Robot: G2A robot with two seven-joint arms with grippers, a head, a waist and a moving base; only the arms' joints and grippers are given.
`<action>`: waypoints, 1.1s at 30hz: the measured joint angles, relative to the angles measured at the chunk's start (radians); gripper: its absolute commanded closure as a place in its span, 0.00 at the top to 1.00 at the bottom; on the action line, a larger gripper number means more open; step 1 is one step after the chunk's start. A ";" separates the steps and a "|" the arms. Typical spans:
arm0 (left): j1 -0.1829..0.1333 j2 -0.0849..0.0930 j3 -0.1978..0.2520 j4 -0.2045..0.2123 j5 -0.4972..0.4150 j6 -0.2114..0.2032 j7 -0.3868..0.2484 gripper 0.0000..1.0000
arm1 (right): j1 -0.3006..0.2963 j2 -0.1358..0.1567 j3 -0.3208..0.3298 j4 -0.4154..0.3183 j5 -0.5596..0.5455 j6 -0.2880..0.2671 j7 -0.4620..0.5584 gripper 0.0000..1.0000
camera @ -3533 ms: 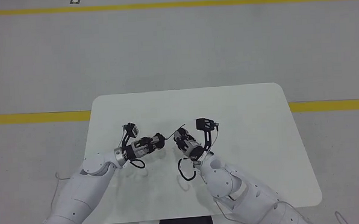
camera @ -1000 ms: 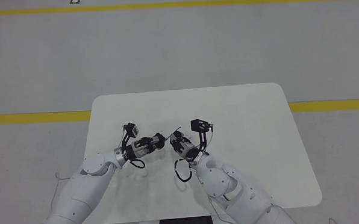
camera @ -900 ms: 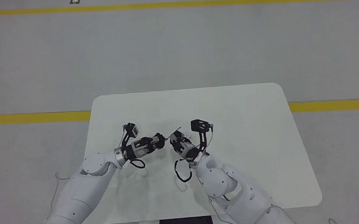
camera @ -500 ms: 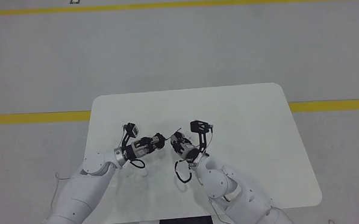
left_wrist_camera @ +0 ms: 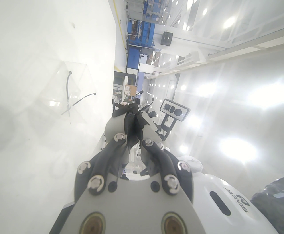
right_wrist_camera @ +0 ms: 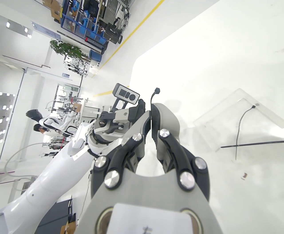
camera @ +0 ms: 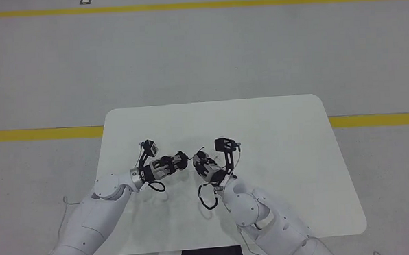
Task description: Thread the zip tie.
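Observation:
A black zip tie (right_wrist_camera: 152,98) sticks up out of my right gripper (right_wrist_camera: 151,115), which is shut on it, with the tie's square head (right_wrist_camera: 157,89) free above the fingertips. In the top view the right gripper (camera: 200,160) hangs over the middle of the white table (camera: 280,124), tip to tip with my left gripper (camera: 183,158). The left gripper (left_wrist_camera: 131,115) is shut, with a bit of black showing at its tips, apparently the tie's other end. The strap between the two grippers is just visible.
A clear shallow tray (right_wrist_camera: 224,106) lies flat on the table just beyond the grippers, and two loose black zip ties (right_wrist_camera: 240,124) lie crossed in it. The same tray (left_wrist_camera: 77,66) appears in the left wrist view. Bare table surrounds both arms.
My right arm has shifted a little to the left, bringing its gripper closer to the left one. The left arm has kept still.

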 measured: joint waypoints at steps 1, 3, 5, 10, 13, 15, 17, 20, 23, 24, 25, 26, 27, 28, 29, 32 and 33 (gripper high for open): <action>0.000 0.000 0.000 0.000 0.000 0.000 0.000 0.00 | 0.000 0.000 0.001 0.000 0.001 -0.001 0.000 0.00; 0.000 0.000 0.000 0.000 0.000 0.000 0.000 0.00 | 0.000 -0.001 0.001 0.000 0.001 -0.001 0.000 0.00; 0.000 0.000 0.000 0.000 0.000 0.000 0.000 0.00 | 0.000 0.000 0.001 0.000 0.001 -0.001 0.000 0.00; 0.000 0.000 0.000 0.000 0.000 0.000 0.000 0.00 | -0.004 -0.001 0.003 0.001 0.002 -0.010 -0.005 0.00; 0.000 0.000 0.000 0.000 0.000 0.000 0.000 0.00 | -0.009 -0.002 0.007 0.002 -0.001 -0.023 -0.005 0.00; 0.000 0.000 0.000 0.000 0.000 0.000 0.000 0.00 | -0.010 -0.003 0.007 0.005 -0.005 -0.026 -0.001 0.00; 0.000 0.000 0.000 0.000 0.000 0.000 0.000 0.00 | -0.011 -0.005 0.006 0.010 -0.007 -0.027 0.003 0.00; 0.000 0.000 0.000 0.000 0.000 0.000 0.000 0.00 | -0.011 -0.008 0.005 0.016 -0.008 -0.028 0.005 0.00; 0.000 0.000 0.000 0.000 0.000 0.000 0.000 0.00 | -0.012 -0.011 0.007 0.019 -0.009 -0.028 0.006 0.00; 0.000 0.000 0.000 0.000 0.000 0.000 0.000 0.00 | -0.013 -0.012 0.010 0.018 -0.008 -0.028 0.003 0.00; 0.000 0.000 0.000 0.000 0.000 0.000 0.000 0.00 | -0.014 -0.013 0.013 0.015 -0.008 -0.028 -0.001 0.00; 0.000 0.000 0.000 0.000 0.000 0.000 0.000 0.00 | -0.016 -0.013 0.016 0.013 -0.007 -0.029 -0.004 0.00; 0.000 0.000 0.000 0.000 0.000 0.000 0.000 0.00 | -0.018 -0.013 0.019 0.010 -0.007 -0.030 -0.007 0.00; 0.000 0.000 0.000 0.000 0.000 0.000 0.000 0.00 | -0.020 -0.014 0.021 0.009 -0.007 -0.031 -0.008 0.00; 0.000 0.000 0.000 0.000 0.000 0.000 0.000 0.00 | -0.022 -0.014 0.023 0.008 -0.008 -0.032 -0.008 0.00; 0.000 0.000 0.000 0.000 0.000 0.000 0.000 0.00 | -0.023 -0.016 0.022 0.013 -0.008 -0.037 0.001 0.00; 0.000 0.000 0.000 0.000 0.000 0.000 0.000 0.00 | -0.022 -0.017 0.020 0.015 -0.008 -0.038 0.003 0.00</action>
